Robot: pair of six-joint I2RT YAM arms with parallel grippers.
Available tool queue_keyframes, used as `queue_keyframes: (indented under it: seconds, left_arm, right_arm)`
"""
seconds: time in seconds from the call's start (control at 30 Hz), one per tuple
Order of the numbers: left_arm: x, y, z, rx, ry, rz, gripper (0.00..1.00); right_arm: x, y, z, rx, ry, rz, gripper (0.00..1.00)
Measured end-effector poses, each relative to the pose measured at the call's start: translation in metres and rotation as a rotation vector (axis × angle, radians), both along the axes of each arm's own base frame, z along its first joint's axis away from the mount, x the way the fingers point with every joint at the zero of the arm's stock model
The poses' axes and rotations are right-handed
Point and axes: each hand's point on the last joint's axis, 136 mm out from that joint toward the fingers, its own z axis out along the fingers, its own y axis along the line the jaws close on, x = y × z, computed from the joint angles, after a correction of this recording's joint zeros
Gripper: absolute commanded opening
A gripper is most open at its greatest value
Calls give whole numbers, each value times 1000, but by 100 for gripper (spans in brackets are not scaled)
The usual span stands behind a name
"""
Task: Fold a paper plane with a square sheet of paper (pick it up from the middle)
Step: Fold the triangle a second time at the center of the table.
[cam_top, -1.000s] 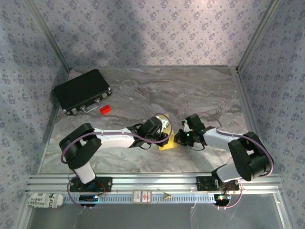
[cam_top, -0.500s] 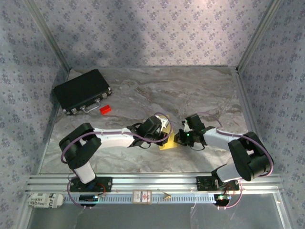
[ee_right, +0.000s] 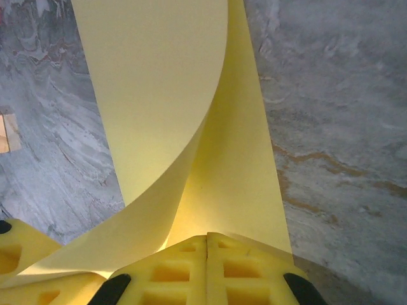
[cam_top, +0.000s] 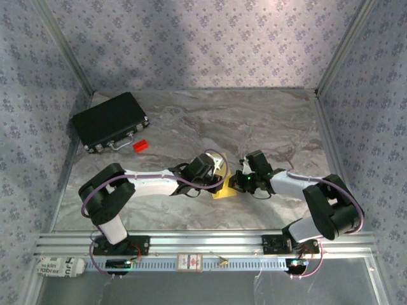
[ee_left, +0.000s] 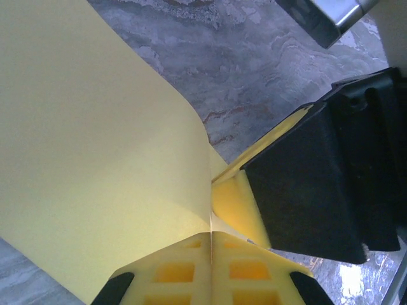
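The square sheet of paper [cam_top: 223,192] is thin and yellow, and is held up at the middle of the table between both grippers. My left gripper [cam_top: 220,182] is shut on it. In the left wrist view the sheet [ee_left: 95,146] bends away to the left from the closed yellow fingertips [ee_left: 191,251]. My right gripper [cam_top: 233,183] is shut on the same paper. In the right wrist view the sheet [ee_right: 159,82] curls into a loop above its closed gripper [ee_right: 207,239]. The right gripper's black body [ee_left: 331,171] sits close beside my left one.
A black case [cam_top: 109,121] lies at the far left with a small red block [cam_top: 140,145] beside it. Patterned walls close in the marbled table [cam_top: 267,121] on three sides. A metal rail [cam_top: 203,244] runs along the near edge.
The left gripper has closed fully on the paper. Both wrists have shifted slightly left and away, keeping the sheet between them.
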Motion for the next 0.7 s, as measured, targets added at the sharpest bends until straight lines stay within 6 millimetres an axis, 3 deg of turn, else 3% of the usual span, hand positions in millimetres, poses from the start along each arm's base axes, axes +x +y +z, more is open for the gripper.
queue_keyframes:
  seconds: [0.1, 0.7]
  left_arm:
    - [0, 0, 0, -1, 0, 0, 0]
    - [18, 17, -10, 29, -8, 45, 0]
  right_arm:
    - [-3, -2, -9, -21, 28, 0, 0]
    - [0, -4, -9, -57, 29, 30, 0]
